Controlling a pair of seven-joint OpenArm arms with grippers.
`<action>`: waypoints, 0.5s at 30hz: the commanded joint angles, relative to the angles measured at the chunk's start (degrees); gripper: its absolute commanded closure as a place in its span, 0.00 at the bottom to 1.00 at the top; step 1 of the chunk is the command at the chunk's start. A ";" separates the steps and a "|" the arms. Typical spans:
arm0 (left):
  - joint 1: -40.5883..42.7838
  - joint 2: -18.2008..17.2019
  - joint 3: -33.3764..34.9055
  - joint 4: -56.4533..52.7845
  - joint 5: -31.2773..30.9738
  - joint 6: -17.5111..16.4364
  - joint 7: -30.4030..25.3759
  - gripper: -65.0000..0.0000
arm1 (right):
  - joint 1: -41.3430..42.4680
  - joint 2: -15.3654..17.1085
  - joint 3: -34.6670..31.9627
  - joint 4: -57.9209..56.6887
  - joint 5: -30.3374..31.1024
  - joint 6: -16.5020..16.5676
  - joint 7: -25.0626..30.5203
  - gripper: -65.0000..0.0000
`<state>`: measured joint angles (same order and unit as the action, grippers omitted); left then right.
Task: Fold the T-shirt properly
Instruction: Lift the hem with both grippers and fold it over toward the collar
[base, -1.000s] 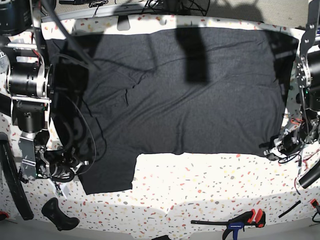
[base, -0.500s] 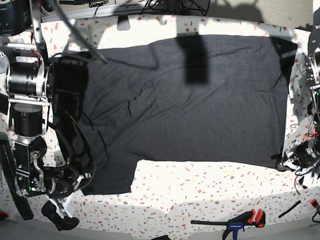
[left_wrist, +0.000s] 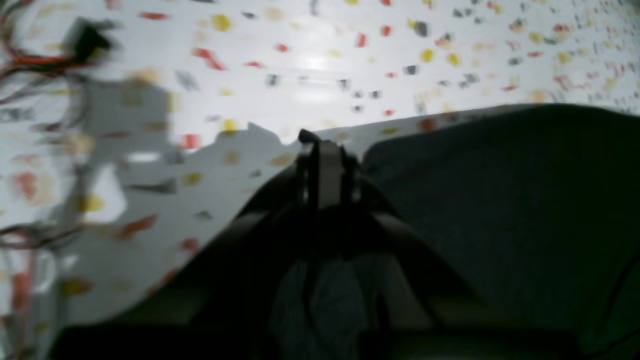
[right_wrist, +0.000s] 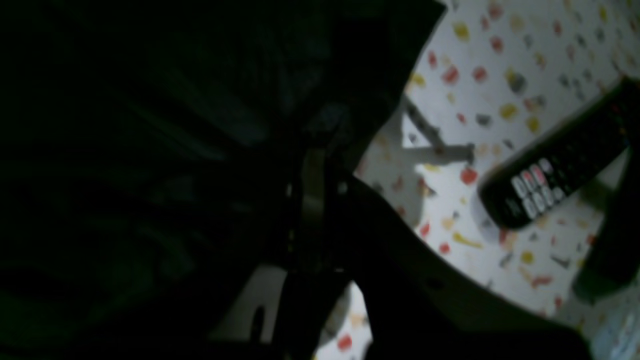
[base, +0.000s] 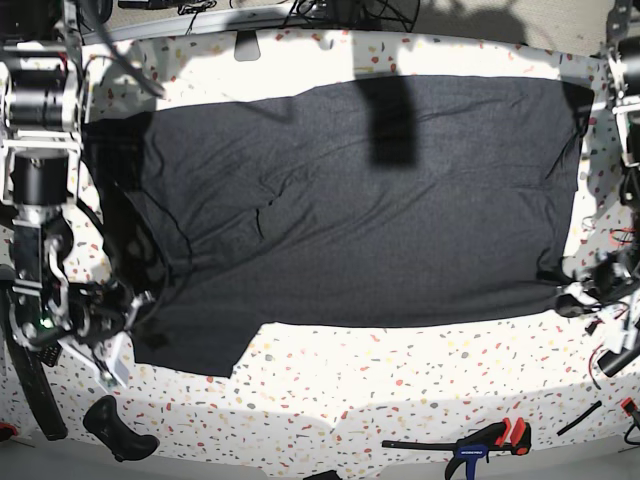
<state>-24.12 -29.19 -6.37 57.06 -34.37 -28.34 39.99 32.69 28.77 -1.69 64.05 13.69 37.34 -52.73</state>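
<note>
Both claws clamped on T-shirt (base: 380, 220) corners

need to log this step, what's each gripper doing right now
left gripper: shut on the T-shirt, at its edge.
right gripper: shut on the T-shirt, pinching dark fabric.

The base view looks straight down on the whole T-shirt (base: 360, 200). The 2 wrist views sit low and close at its opposite corners, each sharing its edge.
</note>
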 joint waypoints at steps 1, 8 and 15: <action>-0.96 -1.90 -0.46 2.99 -0.68 0.09 -0.11 1.00 | 0.81 1.55 0.28 2.40 0.46 -0.04 0.33 1.00; 3.82 -3.37 -0.46 15.56 -0.63 0.11 3.58 1.00 | -5.25 3.15 0.31 13.33 0.46 -1.86 -1.57 1.00; 7.54 -3.41 -0.46 22.45 0.50 2.97 7.43 1.00 | -8.07 3.32 0.31 20.39 0.44 -3.82 -5.27 1.00</action>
<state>-15.29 -31.42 -6.37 78.54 -33.30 -25.50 48.42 23.09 31.11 -1.87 83.40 14.06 34.30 -58.48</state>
